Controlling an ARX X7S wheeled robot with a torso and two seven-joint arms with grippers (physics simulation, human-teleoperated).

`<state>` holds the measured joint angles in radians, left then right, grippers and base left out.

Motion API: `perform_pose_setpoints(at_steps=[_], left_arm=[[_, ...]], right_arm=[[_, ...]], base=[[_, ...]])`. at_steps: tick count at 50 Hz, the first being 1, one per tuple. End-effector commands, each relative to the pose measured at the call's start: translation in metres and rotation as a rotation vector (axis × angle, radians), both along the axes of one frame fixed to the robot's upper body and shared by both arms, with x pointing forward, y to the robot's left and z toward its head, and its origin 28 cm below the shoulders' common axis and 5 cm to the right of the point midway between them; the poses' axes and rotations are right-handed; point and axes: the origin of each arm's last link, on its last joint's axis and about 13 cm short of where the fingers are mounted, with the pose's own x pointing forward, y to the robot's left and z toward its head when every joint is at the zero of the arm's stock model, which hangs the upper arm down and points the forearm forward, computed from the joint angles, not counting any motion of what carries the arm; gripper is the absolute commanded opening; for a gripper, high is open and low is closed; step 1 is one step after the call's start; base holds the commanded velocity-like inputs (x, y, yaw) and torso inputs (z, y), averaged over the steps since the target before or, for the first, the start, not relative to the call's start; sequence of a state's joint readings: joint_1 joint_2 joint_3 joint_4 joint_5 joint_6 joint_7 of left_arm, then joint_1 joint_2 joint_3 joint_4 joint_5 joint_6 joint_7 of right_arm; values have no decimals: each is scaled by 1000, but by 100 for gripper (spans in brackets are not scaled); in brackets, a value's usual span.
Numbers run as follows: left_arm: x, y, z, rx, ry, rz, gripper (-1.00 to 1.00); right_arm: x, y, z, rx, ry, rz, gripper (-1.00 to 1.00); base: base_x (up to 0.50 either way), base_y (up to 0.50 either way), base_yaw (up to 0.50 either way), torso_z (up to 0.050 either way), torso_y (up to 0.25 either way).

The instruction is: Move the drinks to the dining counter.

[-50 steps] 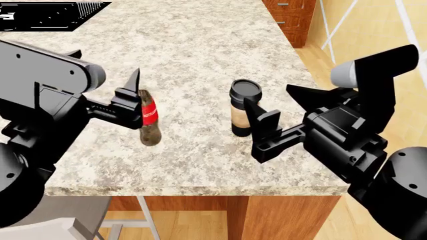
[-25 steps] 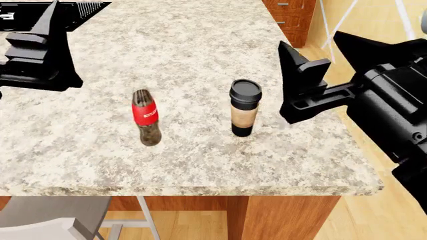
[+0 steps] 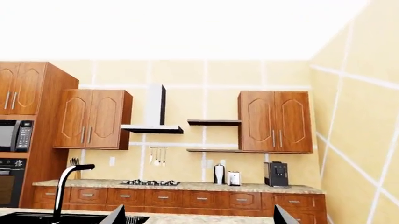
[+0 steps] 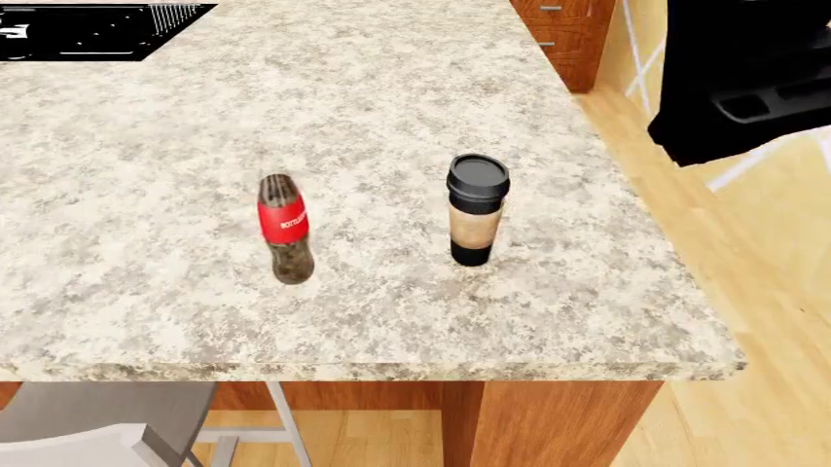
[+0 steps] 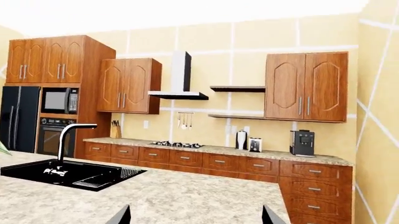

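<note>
Cola bottle (image 4: 284,230) and cup (image 4: 476,210) both stand upright on the pale speckled desk (image 4: 389,88), near its front edge, nothing touching either. Bottle sits just beside the cup, on the side toward the sink (image 4: 78,29); a clear gap between them, likely room enough for each to be taken alone.

Right arm (image 4: 746,78) shows only as a dark mass above the floor, past the desk's edge beyond the cup. Left arm not visible from the head.

Both wrist cameras face the far kitchen wall: cabinets (image 5: 305,86), range hood (image 5: 179,79), faucet (image 5: 68,140). Left jaws (image 3: 196,217): only two tips in view, spread wide, holding nothing. Right jaws (image 5: 195,215): same, parted and empty.

Judgement: both drinks appear placed on the dining desk; arms raised clear so as not to knock them.
</note>
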<state>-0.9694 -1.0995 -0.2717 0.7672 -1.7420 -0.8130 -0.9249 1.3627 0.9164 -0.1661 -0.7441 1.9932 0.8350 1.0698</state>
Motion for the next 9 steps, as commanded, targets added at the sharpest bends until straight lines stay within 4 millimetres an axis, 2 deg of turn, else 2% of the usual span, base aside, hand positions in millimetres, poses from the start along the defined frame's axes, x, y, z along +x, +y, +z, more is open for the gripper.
perform_pose_setpoints(at_steps=[1,9], left_arm=[[-19,6,14,-3,-35,42,100],[-40,12,28,-2,-71,78,100]], right_arm=[[-18,-10,10,33,-54,-75,100],[-36,-15,19,46,-89,-116,100]], base=[[0,0,0,0,0],[0,0,0,0,0]])
